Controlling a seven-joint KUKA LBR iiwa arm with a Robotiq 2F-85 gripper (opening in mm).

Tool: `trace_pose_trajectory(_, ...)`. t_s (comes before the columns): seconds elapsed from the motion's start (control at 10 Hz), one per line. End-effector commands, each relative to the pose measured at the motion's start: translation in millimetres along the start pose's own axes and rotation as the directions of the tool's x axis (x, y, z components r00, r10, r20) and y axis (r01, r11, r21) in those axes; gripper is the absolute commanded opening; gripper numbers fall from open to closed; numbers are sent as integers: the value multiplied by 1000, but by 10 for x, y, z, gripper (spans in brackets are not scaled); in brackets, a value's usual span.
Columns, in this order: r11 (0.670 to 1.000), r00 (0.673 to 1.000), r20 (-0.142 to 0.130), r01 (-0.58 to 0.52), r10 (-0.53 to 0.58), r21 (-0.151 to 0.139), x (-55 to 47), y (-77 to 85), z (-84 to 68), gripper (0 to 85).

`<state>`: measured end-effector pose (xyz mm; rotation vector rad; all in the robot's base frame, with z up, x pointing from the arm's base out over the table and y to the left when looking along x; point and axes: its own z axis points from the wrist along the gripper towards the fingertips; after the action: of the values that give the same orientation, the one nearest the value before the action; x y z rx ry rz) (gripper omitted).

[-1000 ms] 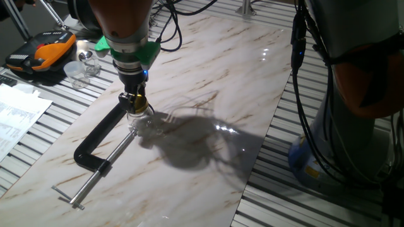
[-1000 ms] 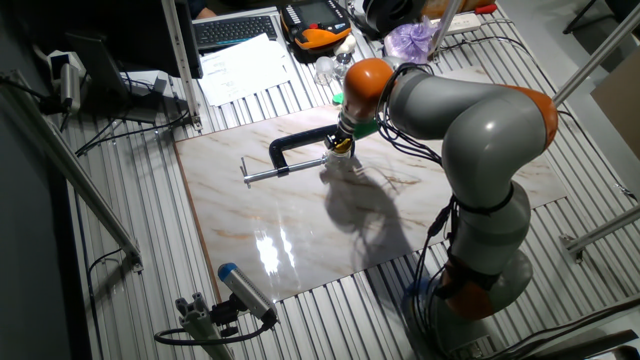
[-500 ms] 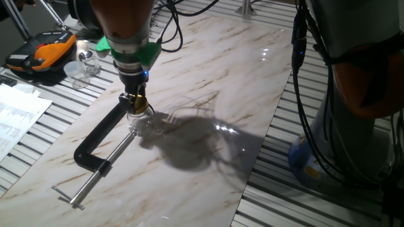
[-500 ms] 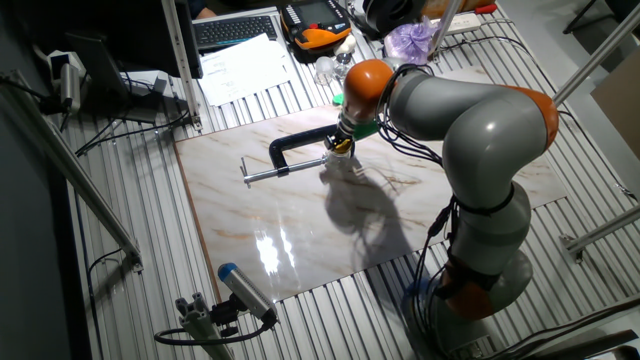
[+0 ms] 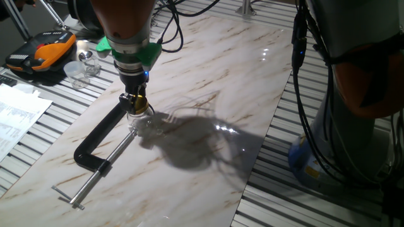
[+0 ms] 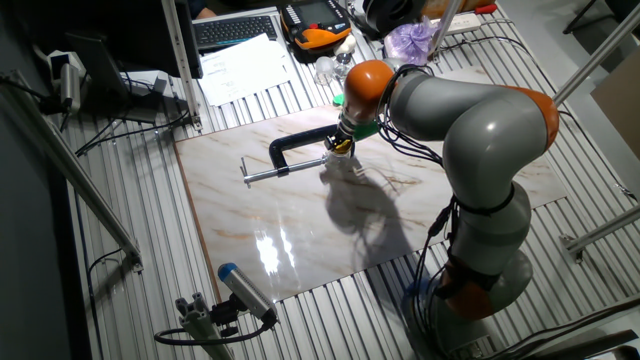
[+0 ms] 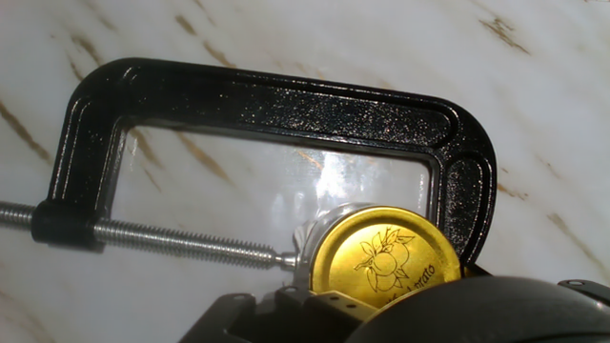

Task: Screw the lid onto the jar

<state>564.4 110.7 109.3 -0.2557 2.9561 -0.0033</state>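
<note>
Lid [image 7: 386, 264], gold with a printed fruit motif, is seen seated on the jar [image 5: 142, 120], which is pinched inside the black C-clamp [image 7: 276, 105] between screw tip and frame. The hand [image 5: 134, 101] is lowered over the lid; whether its fingers are pressed together on it cannot be told. Nothing is seen changed from a second ago. Open marble table [image 5: 208, 69] is left beyond the clamp; grated metal benching [image 6: 130, 240] is spread around it.
</note>
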Motion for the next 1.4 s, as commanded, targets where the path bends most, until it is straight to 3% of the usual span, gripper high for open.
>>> trace_pose_trajectory(0.0,1000,1000,3,0,0,-3,1,0,0,0)
trace_pose_trajectory(1.3,1000,1000,24,4,-4,-4,10,-5,18,0)
